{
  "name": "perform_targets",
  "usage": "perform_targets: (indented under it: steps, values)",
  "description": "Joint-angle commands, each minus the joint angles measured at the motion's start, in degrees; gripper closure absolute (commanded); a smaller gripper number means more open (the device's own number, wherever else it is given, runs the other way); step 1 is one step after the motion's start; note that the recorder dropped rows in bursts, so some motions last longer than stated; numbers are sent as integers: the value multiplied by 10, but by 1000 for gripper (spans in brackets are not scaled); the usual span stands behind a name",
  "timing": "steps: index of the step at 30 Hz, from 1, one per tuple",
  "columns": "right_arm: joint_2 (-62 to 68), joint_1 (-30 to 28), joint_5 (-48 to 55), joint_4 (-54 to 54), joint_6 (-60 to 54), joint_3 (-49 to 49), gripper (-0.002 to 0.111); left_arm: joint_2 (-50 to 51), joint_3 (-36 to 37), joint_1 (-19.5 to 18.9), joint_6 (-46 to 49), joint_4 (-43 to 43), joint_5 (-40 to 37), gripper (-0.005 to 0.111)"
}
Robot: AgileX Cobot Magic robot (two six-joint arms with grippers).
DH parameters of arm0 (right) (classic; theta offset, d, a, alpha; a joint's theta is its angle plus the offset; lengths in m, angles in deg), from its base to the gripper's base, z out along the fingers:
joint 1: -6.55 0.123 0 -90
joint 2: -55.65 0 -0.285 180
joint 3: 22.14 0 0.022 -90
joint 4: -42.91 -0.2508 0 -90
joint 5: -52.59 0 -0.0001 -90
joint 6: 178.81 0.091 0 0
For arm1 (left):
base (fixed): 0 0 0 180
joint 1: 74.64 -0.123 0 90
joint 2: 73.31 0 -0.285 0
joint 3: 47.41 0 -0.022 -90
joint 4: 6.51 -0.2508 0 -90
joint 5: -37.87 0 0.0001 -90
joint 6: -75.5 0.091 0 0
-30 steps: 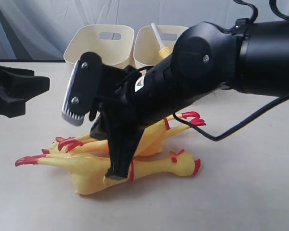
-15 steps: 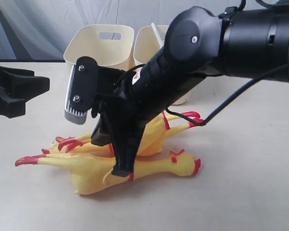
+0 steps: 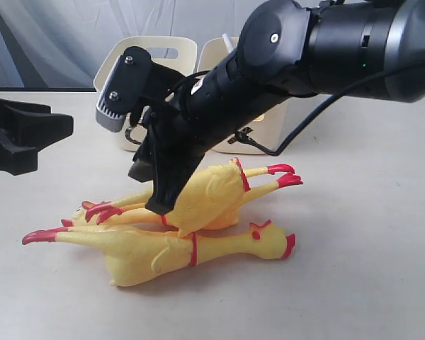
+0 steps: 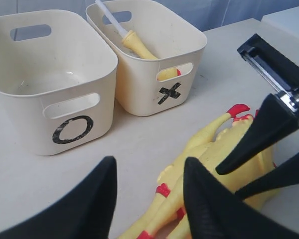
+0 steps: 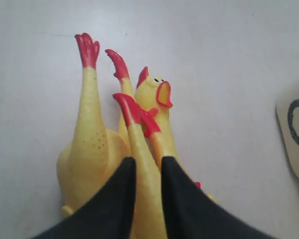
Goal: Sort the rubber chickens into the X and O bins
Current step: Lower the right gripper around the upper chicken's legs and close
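A pile of yellow rubber chickens lies mid-table. My right gripper (image 3: 159, 207) reaches across from the right and is opening above the upper chicken (image 3: 212, 191), with nothing between the black fingers. That chicken's body lies on the pile. The front chicken (image 3: 219, 248) lies flat, head to the right. My left gripper (image 4: 149, 162) hovers open and holds nothing at the left, short of the pile. Behind stand the O bin (image 4: 65, 107) and the X bin (image 4: 139, 84). A yellow piece on a white stick (image 4: 137, 45) leans in the X bin.
The right arm's thick black body (image 3: 326, 49) spans above the pile and hides most of the X bin in the exterior view. A black cable (image 3: 297, 134) loops down beside it. A grey curtain closes the back. Bare tabletop (image 3: 368, 269) lies at the front right.
My right gripper has moved a little way at the same height. The upper chicken's body has not moved. The left gripper has not moved.
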Motion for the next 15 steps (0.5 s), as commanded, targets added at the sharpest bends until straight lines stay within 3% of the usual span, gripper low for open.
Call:
perform_targets:
  steps: [1, 3, 15]
  values:
    - [11, -3, -11, 16, 2, 4, 62, 1, 2, -1, 0, 5, -3, 65]
    - [18, -3, -10, 19, 2, 4, 56, 1, 2, -1, 0, 5, -3, 65]
    - [50, -2, -32, 87, 14, 4, 57, 1, 2, -1, -1, 5, -3, 65]
